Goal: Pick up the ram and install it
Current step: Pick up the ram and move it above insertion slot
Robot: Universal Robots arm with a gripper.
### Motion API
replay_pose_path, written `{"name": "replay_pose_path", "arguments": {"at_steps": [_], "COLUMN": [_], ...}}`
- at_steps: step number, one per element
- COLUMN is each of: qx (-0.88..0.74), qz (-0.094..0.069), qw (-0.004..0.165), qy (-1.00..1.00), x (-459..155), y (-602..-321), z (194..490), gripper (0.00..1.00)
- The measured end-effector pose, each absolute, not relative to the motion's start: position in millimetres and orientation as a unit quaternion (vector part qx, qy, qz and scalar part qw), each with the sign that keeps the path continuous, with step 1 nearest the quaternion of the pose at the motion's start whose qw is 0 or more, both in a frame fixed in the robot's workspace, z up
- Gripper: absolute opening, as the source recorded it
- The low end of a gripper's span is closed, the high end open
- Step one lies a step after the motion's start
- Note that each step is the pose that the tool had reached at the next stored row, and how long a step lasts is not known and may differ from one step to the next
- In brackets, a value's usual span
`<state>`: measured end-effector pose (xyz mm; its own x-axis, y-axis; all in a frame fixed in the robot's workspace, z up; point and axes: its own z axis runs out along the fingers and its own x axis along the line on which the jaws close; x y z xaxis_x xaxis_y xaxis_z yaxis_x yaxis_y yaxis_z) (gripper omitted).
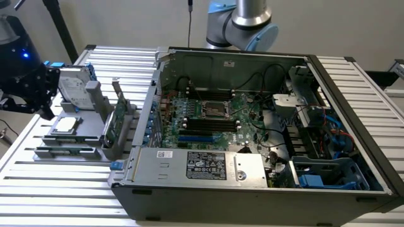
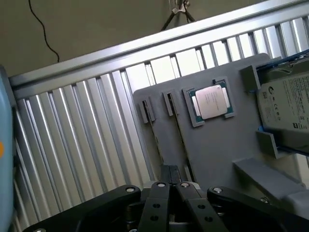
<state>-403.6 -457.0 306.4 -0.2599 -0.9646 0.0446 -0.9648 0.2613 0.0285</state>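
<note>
The pick-up step is judged to be in hand, with nothing grasped yet. The claw (image 2: pixel 171 180) is seen with its fingers drawn together on nothing. It is held over the grey holder (image 2: pixel 217 150), which is set on the slatted bench (image 1: pixel 57 189) at the exterior view's left, beside the open computer case (image 1: pixel 252 198).

The ram (image 2: pixel 155 141) is found standing on edge in a narrow slot of that holder, near the claw's tips. A second stick (image 2: pixel 181 137) is set parallel to it in the neighbouring slot, and which of the two is aimed at cannot be told. The processor chip (image 2: pixel 211 101) is seated in its recess further along the holder, with the hard drive (image 2: pixel 285 104) past it. The green expansion card (image 1: pixel 110 124) is held upright at the side of the holder nearest the case.

Inside the case, the black memory slots (image 1: pixel 208 124) on the motherboard (image 1: pixel 243 111) are seen just beside the processor socket (image 1: pixel 215 109). No stick appears to be fitted in them, so installation is judged not begun.

For a grasp, it is judged that the fingers must be parted, lined up across the thin stick's two faces and brought down squarely over its top edge. A skewed approach could let the neighbouring stick or the slot walls be struck.
</note>
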Motion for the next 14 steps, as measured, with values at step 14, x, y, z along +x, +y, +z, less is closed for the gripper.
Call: {"name": "replay_pose_path", "arguments": {"at_steps": [14], "qx": [0.662], "qz": [0.004], "qw": [0.026], "qy": [-0.749], "x": [-415], "y": [-457], "z": [303], "gripper": [0.11]}}
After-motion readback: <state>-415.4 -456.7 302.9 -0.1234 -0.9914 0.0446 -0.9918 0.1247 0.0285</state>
